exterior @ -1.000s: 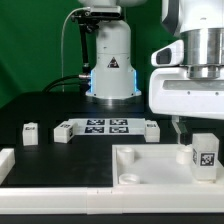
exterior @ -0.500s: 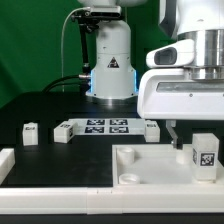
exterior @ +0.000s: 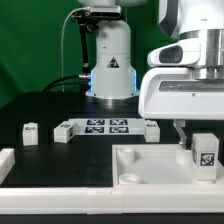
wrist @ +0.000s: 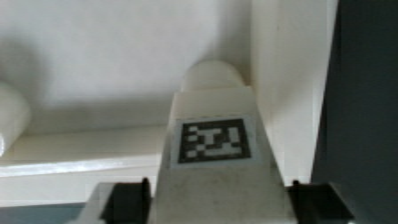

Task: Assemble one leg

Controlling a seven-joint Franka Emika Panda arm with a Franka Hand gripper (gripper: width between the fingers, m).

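My gripper (exterior: 198,142) is at the exterior view's right, closing on the leg (exterior: 205,154), a small white post with a black-and-white marker. The leg stands upright on the right part of the large white square tabletop piece (exterior: 150,172), near its raised rim. The leg's lower end touches the piece. In the wrist view the leg (wrist: 217,140) sits between my two dark fingers (wrist: 125,202), which are closing in on both of its sides, with the white tabletop piece (wrist: 107,60) behind it.
The marker board (exterior: 105,126) lies on the black table behind the tabletop piece. Small white parts stand at its ends (exterior: 63,130) (exterior: 152,129), and another stands further left (exterior: 30,132). A white block (exterior: 5,160) lies at the left edge. The robot base (exterior: 110,70) is at the back.
My gripper has turned but stayed nearly in place. Nothing on the table moved.
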